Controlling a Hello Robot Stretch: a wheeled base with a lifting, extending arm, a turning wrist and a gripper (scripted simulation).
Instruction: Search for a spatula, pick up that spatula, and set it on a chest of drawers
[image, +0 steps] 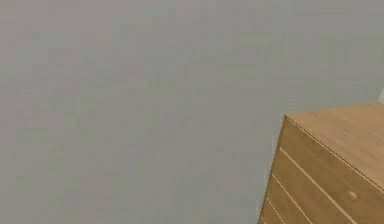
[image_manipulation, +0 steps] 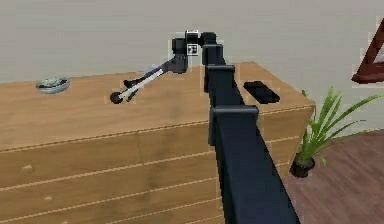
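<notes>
- In the arm side view the arm (image_manipulation: 235, 140), a dark square bar, rises from the bottom edge and reaches out over the top of the chest of drawers (image_manipulation: 80, 150)
- At its far end sit small white squares with black marks, and left of them is the end effector (image_manipulation: 152, 75), slanting down toward the view's left above the wooden top
- A slim tool (image_manipulation: 128, 90), pale along its length with a dark end and shaped like a spatula, lies in line with the end effector, its dark end low over the chest's top
- I cannot tell how the end effector's fingers are set, whether it holds anything, or whether the tool touches the wood
- A small round grey dish (image_manipulation: 52, 85) sits on the top near the view's left, well apart from the tool
- A flat black object (image_manipulation: 262, 92) lies on the top to the arm's right
- A potted plant (image_manipulation: 320, 130) stands on the wooden floor (image_manipulation: 345, 190) beside the chest
- In the forward view a corner of the chest of drawers (image: 335, 150) shows at lower right against a plain grey wall (image: 140, 100)
</notes>
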